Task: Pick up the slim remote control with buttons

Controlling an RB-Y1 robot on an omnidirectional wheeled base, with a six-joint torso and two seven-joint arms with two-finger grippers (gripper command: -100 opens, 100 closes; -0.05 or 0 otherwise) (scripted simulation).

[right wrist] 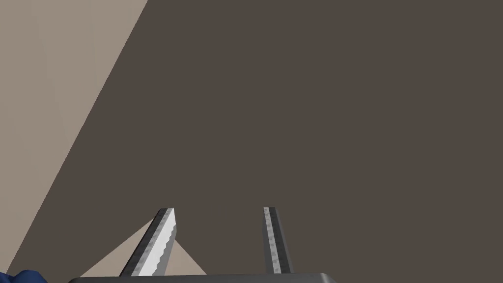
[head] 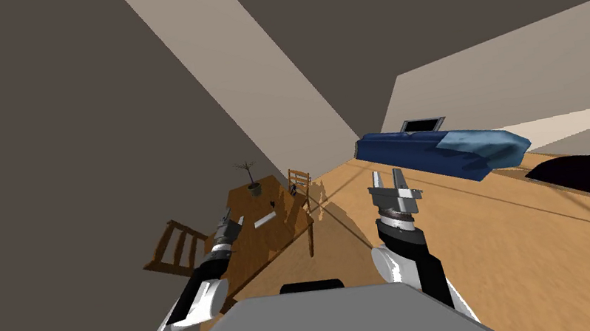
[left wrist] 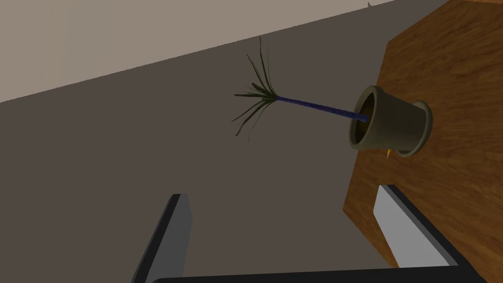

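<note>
A slim white bar, likely the remote control point(head: 265, 220), lies flat on the wooden table point(head: 276, 241); its buttons cannot be made out. My left gripper point(head: 229, 218) hovers over the table's left part, just left of that bar. In the left wrist view the left gripper point(left wrist: 282, 194) is open wide with nothing between its fingers, one finger over the table's edge point(left wrist: 442, 73) and pointing past a potted plant point(left wrist: 388, 123). My right gripper point(head: 387, 175) is raised over the floor to the right of the table, and its fingers point(right wrist: 162, 236) stand apart around nothing.
The potted plant point(head: 254, 187) stands at the table's far end, with a small dark object point(head: 292, 190) near it. Wooden chairs stand at the table's left point(head: 176, 247) and far side point(head: 299, 180). A blue sofa point(head: 441, 148) lines the far wall. A yellow tip point(left wrist: 388, 153) pokes from under the pot.
</note>
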